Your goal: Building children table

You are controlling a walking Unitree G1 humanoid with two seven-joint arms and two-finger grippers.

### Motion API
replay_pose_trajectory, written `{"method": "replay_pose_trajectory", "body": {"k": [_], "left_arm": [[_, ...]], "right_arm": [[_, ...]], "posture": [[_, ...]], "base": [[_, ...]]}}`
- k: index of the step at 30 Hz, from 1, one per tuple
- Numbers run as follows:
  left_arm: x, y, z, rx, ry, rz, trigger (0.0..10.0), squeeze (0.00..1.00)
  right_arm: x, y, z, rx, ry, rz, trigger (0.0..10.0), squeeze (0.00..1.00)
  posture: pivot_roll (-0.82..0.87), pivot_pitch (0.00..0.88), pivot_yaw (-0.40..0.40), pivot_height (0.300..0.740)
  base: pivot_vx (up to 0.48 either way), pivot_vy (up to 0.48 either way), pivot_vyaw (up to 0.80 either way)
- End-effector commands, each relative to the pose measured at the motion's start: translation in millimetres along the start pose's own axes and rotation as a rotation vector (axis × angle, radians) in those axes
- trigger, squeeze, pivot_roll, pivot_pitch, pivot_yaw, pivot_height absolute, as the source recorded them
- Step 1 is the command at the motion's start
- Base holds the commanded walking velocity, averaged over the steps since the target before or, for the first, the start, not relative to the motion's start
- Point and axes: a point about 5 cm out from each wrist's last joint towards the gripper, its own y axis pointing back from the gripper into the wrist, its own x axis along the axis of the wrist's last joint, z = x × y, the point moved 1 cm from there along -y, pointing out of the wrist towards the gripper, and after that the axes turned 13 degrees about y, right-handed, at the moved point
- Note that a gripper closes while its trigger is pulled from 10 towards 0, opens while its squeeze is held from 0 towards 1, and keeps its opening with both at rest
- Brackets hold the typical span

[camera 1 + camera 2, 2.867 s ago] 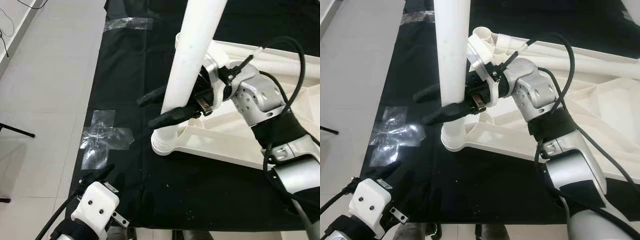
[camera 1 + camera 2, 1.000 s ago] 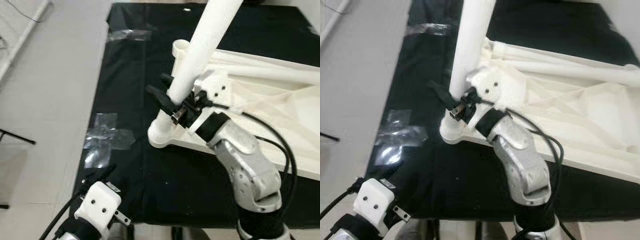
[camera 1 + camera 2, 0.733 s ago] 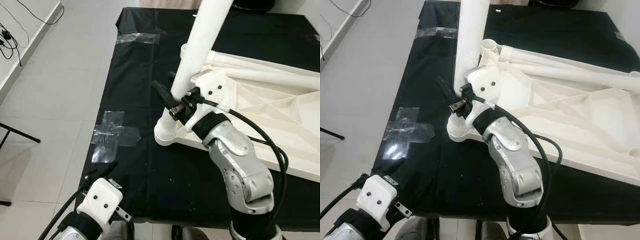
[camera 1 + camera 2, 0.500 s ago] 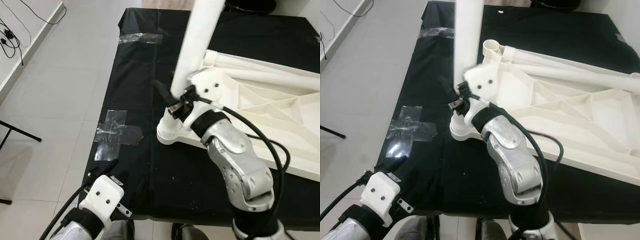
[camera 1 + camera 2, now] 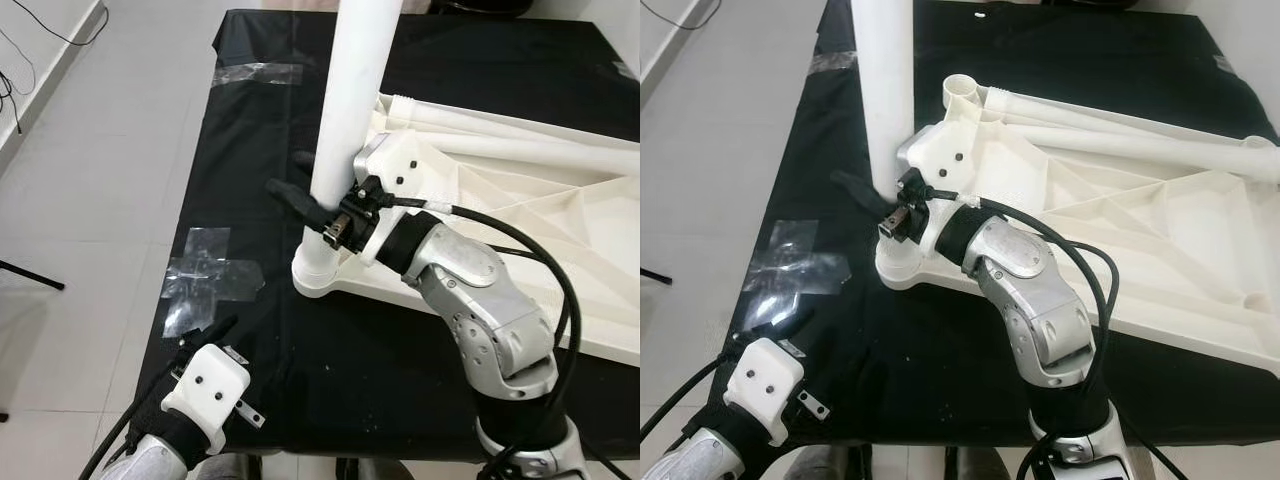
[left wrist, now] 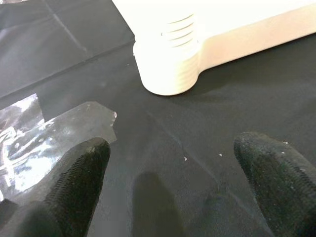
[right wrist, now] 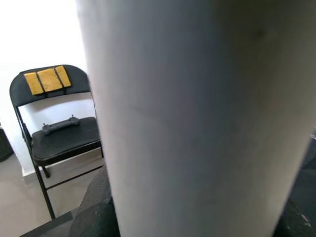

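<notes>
An upright white table leg (image 5: 345,110) stands in the round corner socket (image 5: 318,270) of the upside-down white tabletop (image 5: 540,240). My right gripper (image 5: 300,180) is shut on the leg just above the socket, one black finger (image 5: 293,196) on the near-left side and the other mostly hidden behind the tube. The leg (image 7: 197,113) rises between its fingers in the right wrist view. My left gripper (image 6: 173,163) is open, low over the black cloth at the front left corner, with the socket (image 6: 168,64) ahead of it.
Loose white legs (image 5: 1120,140) lie across the tabletop's far side. A black cloth (image 5: 250,130) covers the work surface, with clear tape patches (image 5: 210,275) near its left edge. Pale floor (image 5: 90,200) lies to the left. A black folding chair (image 7: 54,128) stands beyond.
The right arm has swung from the right side to the front of the leg, gripper staying around it. The leg stands more upright than one second ago. The left gripper stays low.
</notes>
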Motion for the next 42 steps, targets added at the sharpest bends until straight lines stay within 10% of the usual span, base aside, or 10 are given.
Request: {"method": "replay_pose_trajectory", "body": {"k": [1,9,11,16,24,35,42], "left_arm": [[-3.2,3.5,3.8,-0.004,0.01,-0.013,10.0,0.0],[-2.6,5.8,4.6,0.0,0.014,-0.015,10.0,0.0],[-2.3,6.2,4.6,0.001,0.015,-0.015,10.0,0.0],[0.4,5.5,0.3,0.015,0.016,-0.008,10.0,0.0],[12.0,1.3,-29.4,0.096,-0.051,0.025,10.0,0.0],[91.0,-27.2,-113.6,0.21,-0.176,0.238,10.0,0.0],[173.9,-63.1,-109.8,-0.109,0.101,0.455,10.0,0.0]], "right_arm": [[-36.2,5.4,-3.5,0.002,-0.108,-0.147,10.0,0.0],[-49.1,10.9,-21.5,-0.03,-0.108,-0.24,10.0,0.0],[-71.5,21.9,-8.9,-0.287,-0.049,-0.442,10.0,0.0],[-76.9,38.0,0.4,-0.543,-0.115,-0.493,10.0,0.0],[-76.1,37.3,-3.7,-0.558,-0.131,-0.483,10.0,0.0],[-74.8,30.0,-8.4,-0.572,-0.114,-0.468,10.0,0.0],[-77.0,26.0,-19.1,-0.514,-0.092,-0.447,10.0,0.0]], "posture": [[0.04,0.292,-0.062,0.74],[0.04,0.298,-0.062,0.74],[0.04,0.303,-0.066,0.74],[0.05,0.304,-0.065,0.74],[0.07,0.301,-0.055,0.74],[0.08,0.285,-0.041,0.74],[0.07,0.277,-0.038,0.74]], "base": [[0.0,0.0,0.0],[0.0,0.0,0.0],[0.0,0.0,0.0],[0.0,0.0,0.0],[0.0,0.0,0.0],[0.0,0.0,0.0],[0.0,0.0,0.0]]}}
